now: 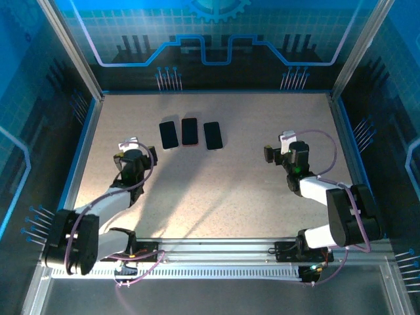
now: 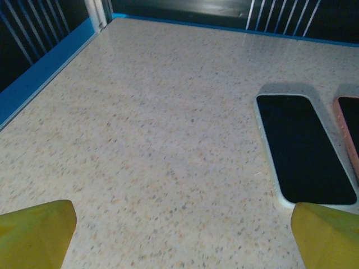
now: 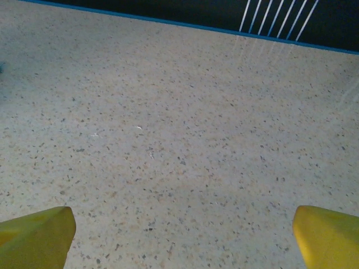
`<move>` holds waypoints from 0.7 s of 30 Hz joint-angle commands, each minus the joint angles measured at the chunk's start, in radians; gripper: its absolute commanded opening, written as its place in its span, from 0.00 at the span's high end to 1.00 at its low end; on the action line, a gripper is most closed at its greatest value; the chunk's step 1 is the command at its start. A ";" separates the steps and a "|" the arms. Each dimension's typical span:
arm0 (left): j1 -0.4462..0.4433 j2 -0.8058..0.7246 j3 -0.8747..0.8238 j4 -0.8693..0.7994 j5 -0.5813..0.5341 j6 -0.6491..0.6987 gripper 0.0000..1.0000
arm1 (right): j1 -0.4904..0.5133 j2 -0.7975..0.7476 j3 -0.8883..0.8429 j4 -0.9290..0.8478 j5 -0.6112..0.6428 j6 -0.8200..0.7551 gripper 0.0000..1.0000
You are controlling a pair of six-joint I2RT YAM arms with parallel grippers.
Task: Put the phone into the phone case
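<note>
Three flat dark slabs lie side by side at the far middle of the table. The left one has a pale rim and looks like a phone case. The middle one has a red-pink rim. The right one is plain dark and looks like the phone. My left gripper is open over bare table just near-left of the pale-rimmed slab. Its yellow fingertips hold nothing. My right gripper is open over bare table, well right of the slabs.
The speckled tabletop is ringed by a blue border and metal frame rails. Dark wall panels with white pins stand at the far edge. Both arm bases sit on the near rail.
</note>
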 commanded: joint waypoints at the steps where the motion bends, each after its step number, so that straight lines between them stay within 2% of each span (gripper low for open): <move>1: 0.040 0.111 -0.036 0.302 0.100 0.068 0.02 | -0.042 0.030 -0.045 0.176 -0.071 -0.004 0.00; 3: 0.055 0.173 -0.032 0.384 0.168 0.097 0.03 | -0.066 0.046 -0.082 0.253 -0.128 0.008 0.00; 5: 0.067 0.220 -0.004 0.366 0.223 0.101 0.03 | -0.082 0.071 -0.114 0.336 -0.165 0.016 0.00; 8: 0.069 0.322 -0.013 0.468 0.284 0.122 0.03 | -0.095 0.125 -0.133 0.423 -0.201 0.018 0.00; 9: 0.069 0.341 -0.017 0.507 0.284 0.135 0.02 | -0.096 0.115 -0.129 0.397 -0.207 0.017 0.00; 10: 0.074 0.316 -0.010 0.446 0.302 0.118 0.01 | -0.100 0.113 -0.118 0.373 -0.212 0.017 0.00; 15: 0.094 0.324 0.008 0.430 0.350 0.114 0.01 | -0.104 0.116 -0.064 0.273 -0.192 0.031 0.00; 21: 0.098 0.325 0.010 0.425 0.357 0.113 0.01 | -0.097 0.119 -0.066 0.284 -0.177 0.027 0.00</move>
